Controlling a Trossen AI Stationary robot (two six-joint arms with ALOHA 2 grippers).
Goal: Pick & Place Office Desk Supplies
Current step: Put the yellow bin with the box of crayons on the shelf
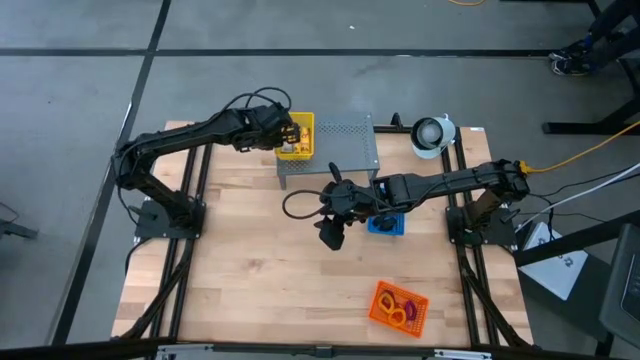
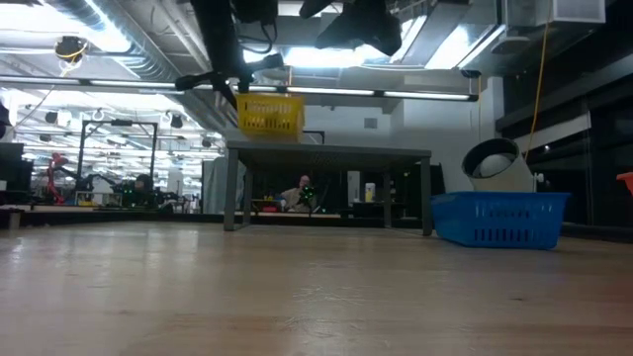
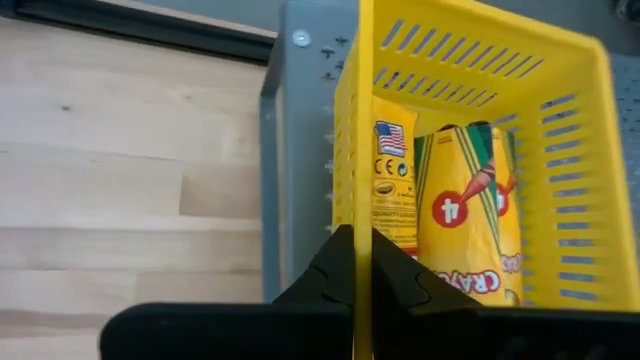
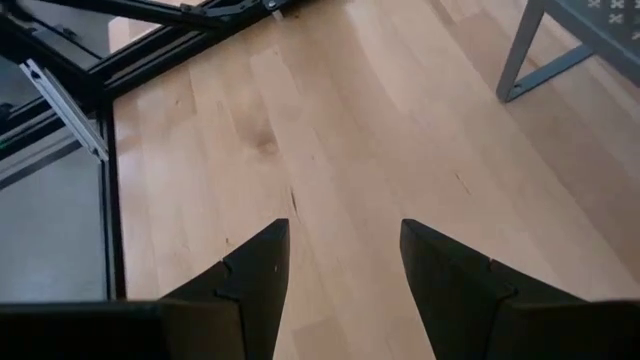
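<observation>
Seen from above: wooden table (image 1: 280,280) with two dark arms, a grey perforated stand (image 1: 335,150) near the far edge

Left gripper (image 1: 292,132) at the stand, clenched on the wall of a yellow tray (image 1: 297,140) that sits on the stand's top. Clamped thin on that yellow wall (image 3: 362,180) in the left wrist view. Inside the tray, yellow crayon packets (image 3: 455,215) upright, packed side by side

Right gripper (image 1: 330,235) hovering over bare wood near the table's middle, fingers (image 4: 250,275) released and about half open, holding nothing. Bare planks beneath in its own wrist view, with one stand leg (image 4: 530,55) further off

Blue tray (image 1: 386,223) on the table just under the right forearm. Orange tray (image 1: 399,306) near the front right, with purple, yellow and red loops (image 1: 397,305) lying in it. White-and-black round object (image 1: 432,135) at the far right corner, kind unclear

Progress, as a judgement: fairly far on. Packets and loops already in trays, yellow tray up on the stand or just being set there. Left to do, probably: letting go of the yellow tray, and whatever belongs in the blue one

Hard to make out: contents of the blue tray, hidden by the arm from above and by its own wall (image 2: 499,220) in the low view. No black clips to be found anywhere. Exact count of packets unclear, the tray cut off at the frame edge
</observation>
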